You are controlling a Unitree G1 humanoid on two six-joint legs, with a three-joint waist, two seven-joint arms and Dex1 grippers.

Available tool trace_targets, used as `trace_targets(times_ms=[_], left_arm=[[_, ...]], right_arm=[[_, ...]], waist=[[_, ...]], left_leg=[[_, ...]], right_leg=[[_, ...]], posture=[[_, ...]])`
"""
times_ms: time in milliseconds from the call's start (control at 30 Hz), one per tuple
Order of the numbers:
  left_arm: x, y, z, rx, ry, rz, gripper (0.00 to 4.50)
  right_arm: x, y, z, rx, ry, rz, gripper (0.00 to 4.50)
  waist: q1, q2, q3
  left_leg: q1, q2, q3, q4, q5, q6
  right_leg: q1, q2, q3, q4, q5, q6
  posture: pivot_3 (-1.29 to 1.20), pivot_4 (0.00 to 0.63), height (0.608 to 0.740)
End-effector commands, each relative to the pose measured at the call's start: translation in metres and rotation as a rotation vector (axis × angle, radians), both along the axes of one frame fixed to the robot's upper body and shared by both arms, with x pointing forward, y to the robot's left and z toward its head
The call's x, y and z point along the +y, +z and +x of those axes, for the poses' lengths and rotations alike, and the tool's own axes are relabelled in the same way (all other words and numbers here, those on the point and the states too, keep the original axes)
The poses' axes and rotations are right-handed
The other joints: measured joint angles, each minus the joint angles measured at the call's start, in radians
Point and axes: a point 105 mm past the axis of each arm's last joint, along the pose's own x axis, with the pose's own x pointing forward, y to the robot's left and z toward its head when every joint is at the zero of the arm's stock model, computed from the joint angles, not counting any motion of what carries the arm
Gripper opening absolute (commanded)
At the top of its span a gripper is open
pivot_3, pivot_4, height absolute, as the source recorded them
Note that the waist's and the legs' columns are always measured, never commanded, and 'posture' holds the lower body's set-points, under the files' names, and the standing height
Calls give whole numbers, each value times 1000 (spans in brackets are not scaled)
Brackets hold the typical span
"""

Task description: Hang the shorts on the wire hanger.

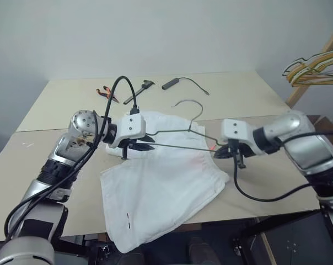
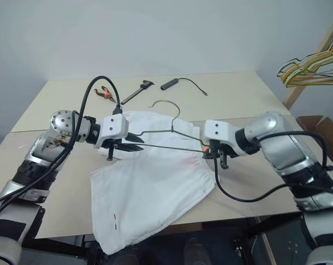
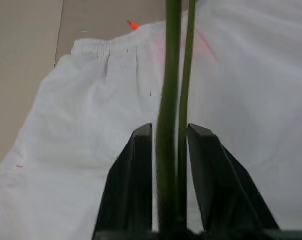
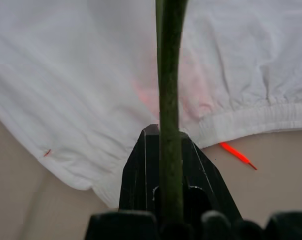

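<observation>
While the right gripper (image 4: pixel 161 150) pinches the thin, stiff grey-green wire hanger (image 1: pixel 180 141) above the limp white fabric shorts (image 1: pixel 161 190) mid-table, the left gripper (image 3: pixel 170 150), seemingly loosened, straddles its left corner.

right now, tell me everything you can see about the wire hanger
The wire hanger is thin, dark grey-green metal, a triangle with a curved hook pointing away from the robot. It is held above the white shorts. The right gripper is shut on one corner; the other end lies between the left gripper's slightly parted fingers.
</observation>
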Motion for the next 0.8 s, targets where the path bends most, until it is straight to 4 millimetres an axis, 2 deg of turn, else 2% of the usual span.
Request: trace_targets(times_ms=[33, 133, 167, 267, 333, 433, 567, 667, 800], left_arm=[[18, 20, 19, -94, 108, -95, 2261], [45, 33, 36, -115, 266, -215, 3211], [52, 35, 36, -113, 297, -247, 3615], [69, 36, 25, -57, 336, -336, 4434], [67, 39, 10, -64, 306, -413, 4473], [51, 36, -22, -48, 214, -481, 4473], [30, 29, -55, 11, 137, -510, 4473], [20, 27, -68, 28, 112, -512, 4473], [19, 27, -71, 35, 117, -508, 4473]], right_arm=[[-4, 17, -13, -18, 2, 66, 0], [-25, 8, -20, 44, -123, 104, 0], [-33, 5, -22, 65, -173, 119, 0], [-59, -5, -26, 155, -378, 197, 0], [-76, -14, -29, 221, -517, 244, 0], [-98, -30, -32, 369, -739, 326, 0], [-113, -50, -36, 519, -896, 341, 0], [-116, -57, -43, 613, -918, 363, 0], [-124, -66, -54, 706, -939, 344, 0]], waist=[[0, 0, 0], [0, 0, 0], [-2, 0, 0], [-4, 0, 0], [-3, 0, 0], [4, 0, 0], [21, -1, 1], [32, 0, 1], [40, 0, 1]], left_leg=[[0, 0, 0, 0, 0, 0], [1, 0, 0, 0, 0, 0], [1, 0, -1, 0, 0, 0], [0, 0, 0, 0, 0, 1], [1, 0, 0, 0, -1, 1], [1, 0, -1, 0, -1, 1], [2, 0, 0, 0, -1, 1], [8, 0, 2, -1, -1, 2], [15, 0, 2, -3, -4, 6]], right_leg=[[0, 0, 0, 0, 0, 0], [1, 0, 0, 0, 0, 0], [1, 0, 0, 0, 0, 0], [0, 0, 0, 1, 0, 0], [0, 0, 1, 1, 0, 0], [1, 0, 1, 1, 0, 0], [2, -1, 1, -2, 0, 0], [7, 0, 2, -4, 0, 0], [16, 0, 1, -9, 0, 0]], posture=[[-99, 23, 740], [-101, 29, 740], [-101, 31, 740], [-91, 48, 740], [-83, 56, 740], [-74, 68, 740], [-58, 78, 740], [-46, 79, 740], [-32, 80, 740]])
